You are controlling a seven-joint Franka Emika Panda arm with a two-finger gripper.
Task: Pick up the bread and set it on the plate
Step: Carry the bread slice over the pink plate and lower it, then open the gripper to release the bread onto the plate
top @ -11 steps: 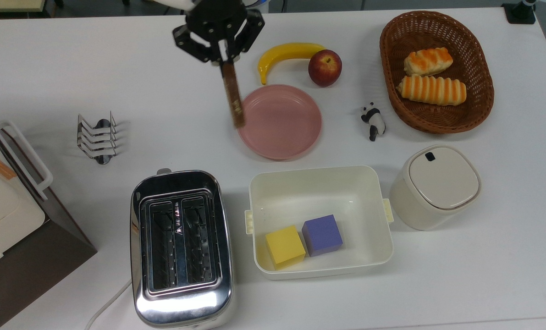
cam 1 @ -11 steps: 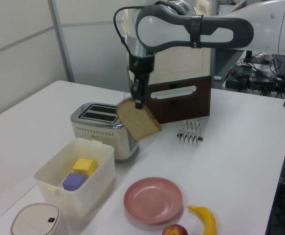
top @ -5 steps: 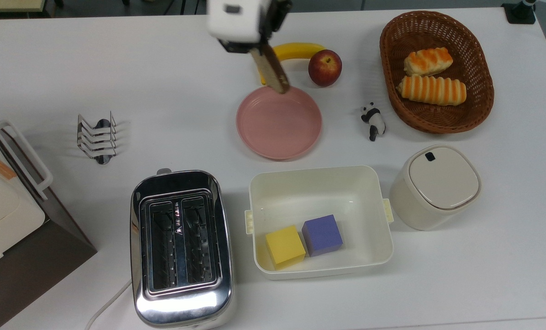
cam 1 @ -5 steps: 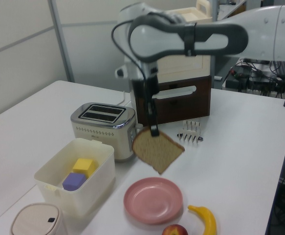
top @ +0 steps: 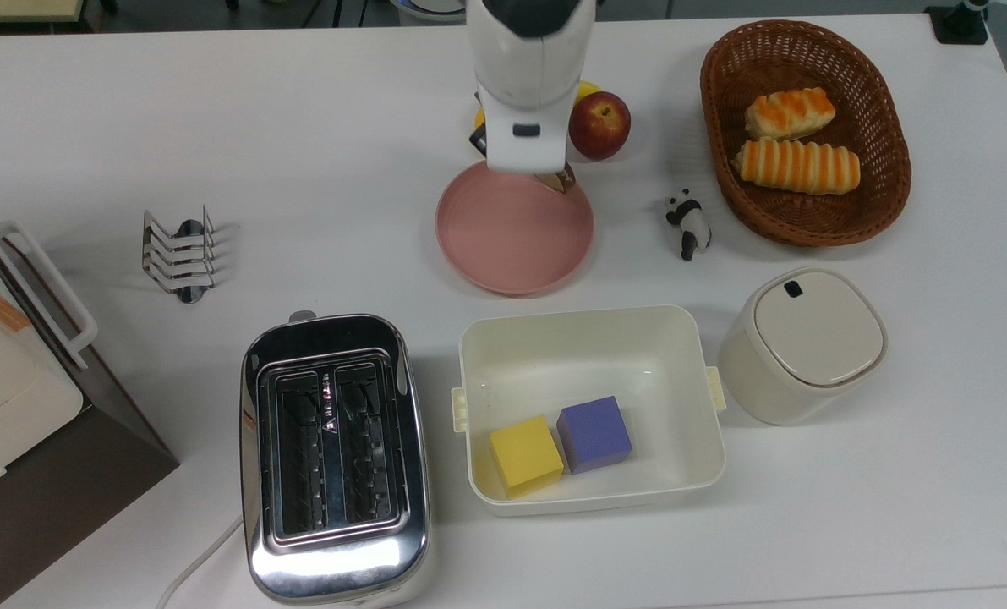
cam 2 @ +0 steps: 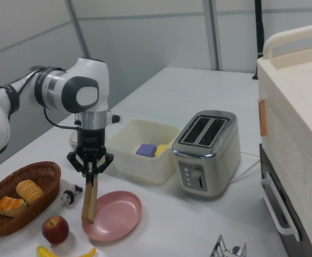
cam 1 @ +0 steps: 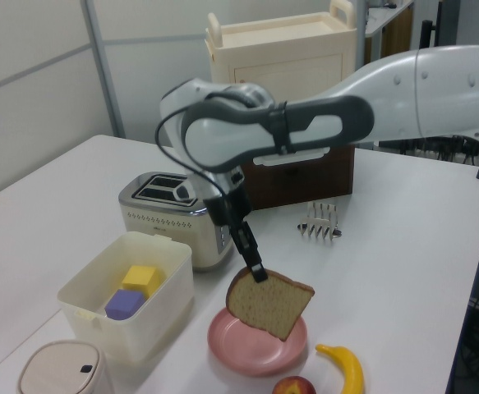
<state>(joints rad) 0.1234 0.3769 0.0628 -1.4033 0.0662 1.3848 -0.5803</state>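
The bread, a brown slice with a darker crust, hangs upright from my gripper, which is shut on its top edge. Its lower corner sits just over the pink plate; whether the two touch I cannot tell. In the right view the bread shows edge-on as a thin strip below the gripper, at the left edge of the plate. From the top view my arm covers the slice, leaving a brown corner of bread at the upper rim of the plate.
An apple and a banana lie just beyond the plate. A panda figurine, a wicker basket with striped rolls, a cream tub holding two cubes, a lidded canister, a toaster and a toast rack stand around.
The arm has carried the bread to the top view's right and lowered it, from beside the plate's left rim to just over the plate's upper edge.
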